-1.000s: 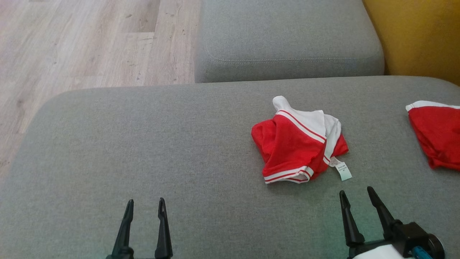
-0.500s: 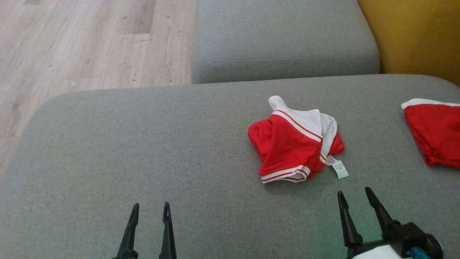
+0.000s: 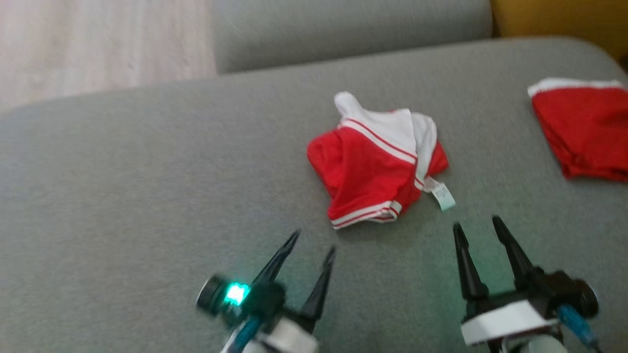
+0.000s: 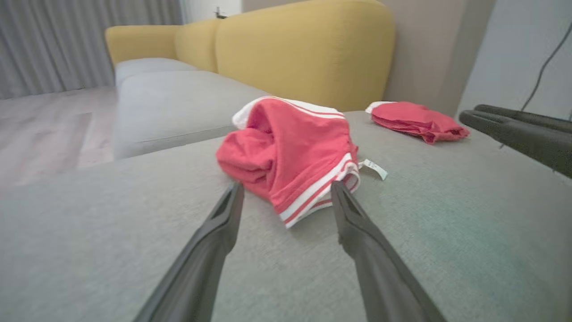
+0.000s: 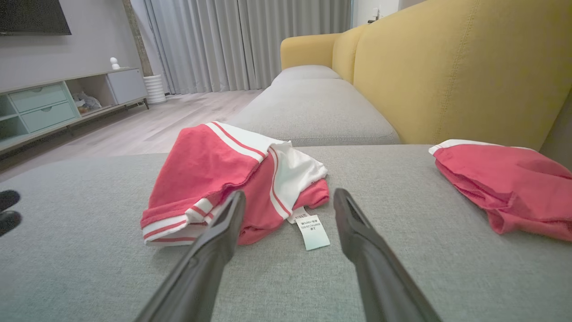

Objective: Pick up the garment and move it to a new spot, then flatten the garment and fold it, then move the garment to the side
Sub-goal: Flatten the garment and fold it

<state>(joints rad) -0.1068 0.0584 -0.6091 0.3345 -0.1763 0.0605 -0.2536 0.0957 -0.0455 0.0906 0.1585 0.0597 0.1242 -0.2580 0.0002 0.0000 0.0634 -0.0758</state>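
here, the crumpled red-and-white garment (image 3: 375, 164) is lying on the grey sofa cushion (image 3: 122, 196), right of its middle, with its striped hem (image 3: 365, 215) turned toward the robot and a white care label (image 3: 444, 196) trailing on the cushion just beside it. a second red garment (image 3: 584, 132) is lying well apart, near the cushion's right edge. the left jaws are standing open and gripping nothing, their fingers (image 3: 318, 289) pointing at the hem from its near left; in the left wrist view the hem is sitting between the two fingertips, not yet touched. the right jaws are likewise standing open and empty, their fingers (image 3: 465, 264) hovering just short of the label. judging from this layout, the step in hand is the first pick-up. a sound grasp is probably calling for lowering the tips until they are pressing lightly into the cushion, closing on the thick banded hem rather than on the loose label, and gathering several layers so that the bundle is rising as one piece. the cloth is looking thin and limp, so a shallow pinch is risking a single layer sliding out
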